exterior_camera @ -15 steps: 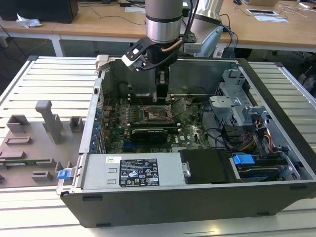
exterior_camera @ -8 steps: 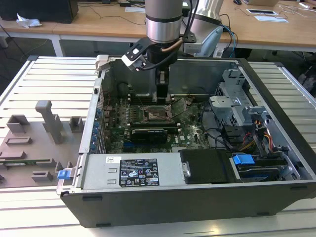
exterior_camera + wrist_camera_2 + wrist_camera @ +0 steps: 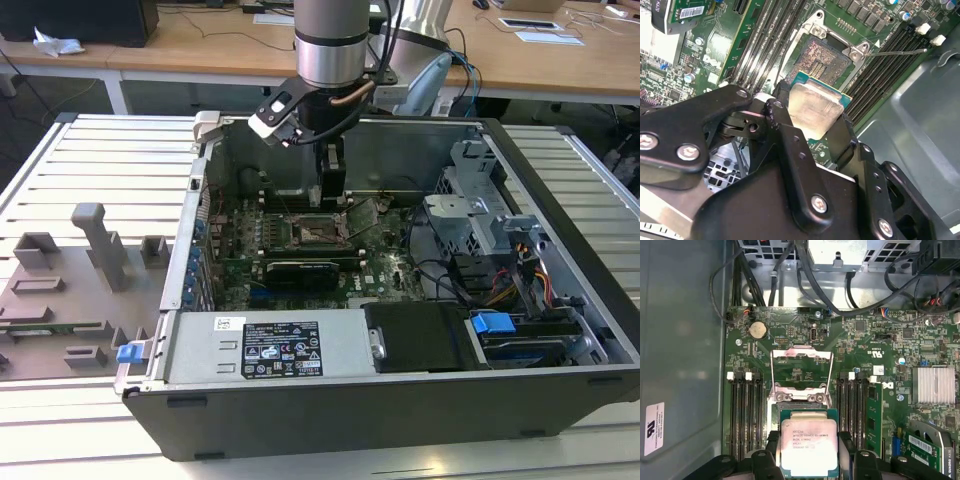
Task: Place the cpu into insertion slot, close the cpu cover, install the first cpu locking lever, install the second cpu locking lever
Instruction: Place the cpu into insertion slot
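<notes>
Silvery-grey cpu [image 3: 809,447] pinched at its edges between black fingers [image 3: 773,444], close above insertion slot [image 3: 822,57]

Coin battery [image 3: 758,330] near memory slots [image 3: 745,415]

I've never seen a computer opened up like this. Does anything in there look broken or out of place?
Nothing looks damaged. The cpu is simply out of its insertion slot, clamped in the pincer, and the cpu cover stands open.
</notes>
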`<control>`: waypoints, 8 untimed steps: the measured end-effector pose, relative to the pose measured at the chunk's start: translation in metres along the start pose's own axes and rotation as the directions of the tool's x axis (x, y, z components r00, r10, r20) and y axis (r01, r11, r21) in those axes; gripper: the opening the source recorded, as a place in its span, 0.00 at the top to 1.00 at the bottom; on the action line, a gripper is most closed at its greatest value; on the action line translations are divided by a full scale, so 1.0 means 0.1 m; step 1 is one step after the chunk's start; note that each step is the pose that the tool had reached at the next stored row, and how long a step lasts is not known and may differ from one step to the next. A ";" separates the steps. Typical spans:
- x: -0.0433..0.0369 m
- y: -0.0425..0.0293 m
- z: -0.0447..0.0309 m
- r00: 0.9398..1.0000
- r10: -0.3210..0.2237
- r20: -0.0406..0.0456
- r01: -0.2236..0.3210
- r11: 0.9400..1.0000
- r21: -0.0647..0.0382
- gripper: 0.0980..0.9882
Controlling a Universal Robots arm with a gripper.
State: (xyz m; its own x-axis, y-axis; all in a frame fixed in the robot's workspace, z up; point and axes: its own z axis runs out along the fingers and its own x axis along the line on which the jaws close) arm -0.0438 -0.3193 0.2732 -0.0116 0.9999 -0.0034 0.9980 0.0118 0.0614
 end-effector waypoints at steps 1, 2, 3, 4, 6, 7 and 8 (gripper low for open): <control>0.000 0.000 0.000 1.000 0.000 0.000 0.000 1.000 0.000 0.50; 0.000 0.000 0.000 1.000 0.000 0.000 0.000 1.000 0.000 0.50; 0.000 0.000 0.000 1.000 0.000 0.000 0.000 1.000 0.000 0.50; 0.000 -0.001 0.006 1.000 0.000 0.000 0.000 1.000 0.000 0.50; 0.000 -0.002 0.023 1.000 0.000 0.000 0.000 1.000 0.000 0.50; 0.000 -0.002 0.030 1.000 0.000 0.000 0.000 1.000 0.000 0.50; 0.000 -0.002 0.036 1.000 0.000 0.000 0.000 1.000 0.000 0.50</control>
State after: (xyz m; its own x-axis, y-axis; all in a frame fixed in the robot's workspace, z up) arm -0.0438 -0.3193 0.2696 -0.0115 0.9999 -0.0034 0.9980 0.0117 0.0615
